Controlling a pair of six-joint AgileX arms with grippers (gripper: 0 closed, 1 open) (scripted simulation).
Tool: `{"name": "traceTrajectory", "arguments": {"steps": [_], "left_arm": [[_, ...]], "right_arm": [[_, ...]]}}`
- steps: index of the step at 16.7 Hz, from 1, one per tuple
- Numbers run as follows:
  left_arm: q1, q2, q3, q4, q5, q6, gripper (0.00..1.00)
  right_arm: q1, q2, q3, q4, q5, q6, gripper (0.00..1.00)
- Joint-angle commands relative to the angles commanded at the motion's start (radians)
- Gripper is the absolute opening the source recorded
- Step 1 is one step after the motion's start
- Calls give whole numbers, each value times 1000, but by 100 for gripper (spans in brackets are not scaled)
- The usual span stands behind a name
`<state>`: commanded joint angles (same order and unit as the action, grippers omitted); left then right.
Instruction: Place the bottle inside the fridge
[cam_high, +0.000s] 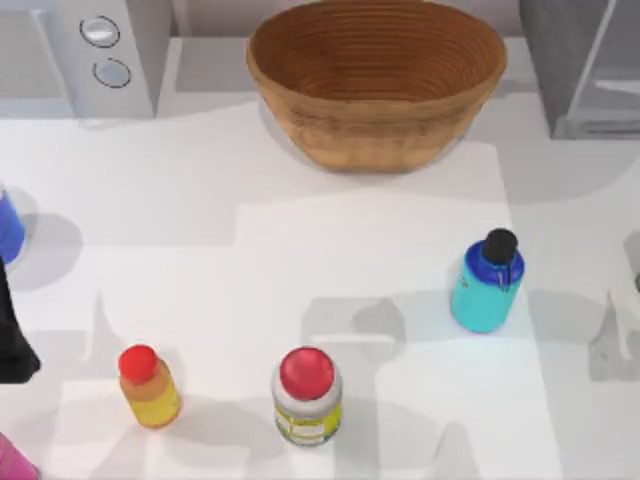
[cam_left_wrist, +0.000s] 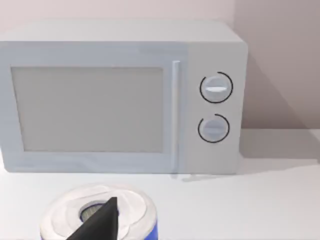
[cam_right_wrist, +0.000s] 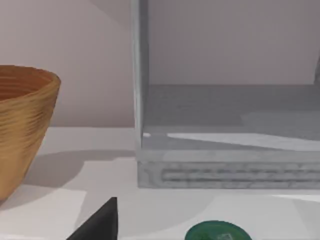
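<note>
The bottle (cam_high: 487, 285), cyan with a dark blue shoulder and a black cap, stands upright on the white table right of centre. Nothing is holding it. The fridge (cam_high: 585, 70) is the dark grey cabinet at the back right corner. In the right wrist view the fridge (cam_right_wrist: 225, 115) shows its grey inner floor and one side wall. My left arm (cam_high: 12, 340) sits at the table's left edge, far from the bottle. A dark tip of my left gripper (cam_left_wrist: 100, 225) hangs over a white-topped blue can (cam_left_wrist: 135, 215). A dark tip of my right gripper (cam_right_wrist: 100, 222) points towards the fridge.
A woven basket (cam_high: 375, 75) stands at the back centre, and a light grey microwave (cam_high: 110, 50) with two knobs at the back left. A yellow-orange red-capped bottle (cam_high: 150, 390) and a white red-capped jar (cam_high: 307, 400) stand near the front. A green round object (cam_right_wrist: 217, 232) lies below the right gripper.
</note>
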<state>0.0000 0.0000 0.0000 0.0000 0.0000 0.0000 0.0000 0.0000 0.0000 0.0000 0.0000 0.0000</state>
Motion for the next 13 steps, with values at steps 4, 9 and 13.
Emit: {"name": "traceTrajectory", "arguments": {"steps": [4, 9, 13], "left_arm": [[0, 0, 0, 0, 0, 0, 100], [0, 0, 0, 0, 0, 0, 100], [0, 0, 0, 0, 0, 0, 100]], "right_arm": [[12, 23, 0, 16, -11, -13, 100], [72, 236, -31, 137, -90, -72, 100], [115, 551, -80, 309, -180, -87, 100]]}}
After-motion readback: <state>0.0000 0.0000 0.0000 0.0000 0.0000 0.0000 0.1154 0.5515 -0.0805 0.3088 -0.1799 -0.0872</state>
